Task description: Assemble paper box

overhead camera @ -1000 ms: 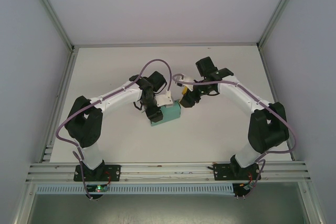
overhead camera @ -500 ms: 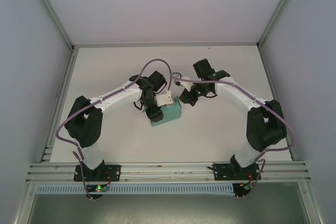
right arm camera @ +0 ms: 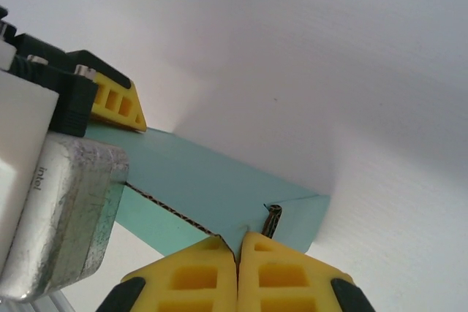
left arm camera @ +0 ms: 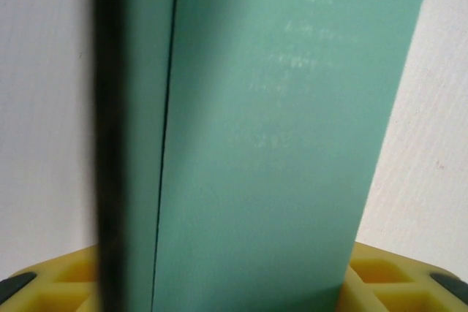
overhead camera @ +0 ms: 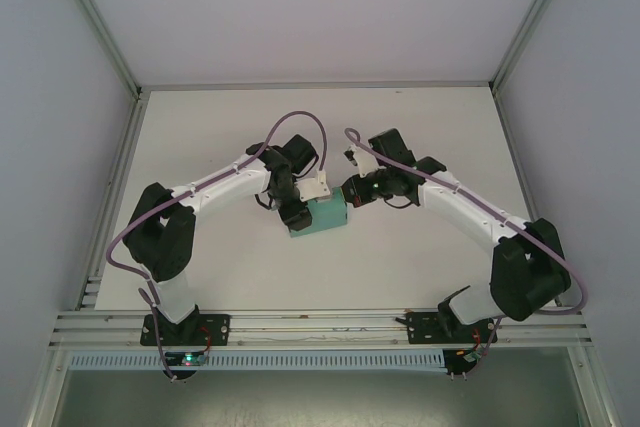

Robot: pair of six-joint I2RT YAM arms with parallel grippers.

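Teal paper box (overhead camera: 324, 215) is found near the middle of the white table (overhead camera: 430, 247). It is clamped between the yellow fingers (left arm camera: 380, 283) of the left gripper (overhead camera: 296, 213), which is closed on it and reaches it from the left. At the box's right end, the right gripper (right arm camera: 236, 248) is set against the card's edge beside a small raised flap, its fingers pressed flat together.

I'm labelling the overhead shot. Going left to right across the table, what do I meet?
left arm's elbow → left gripper → paper box → right gripper → right arm's elbow
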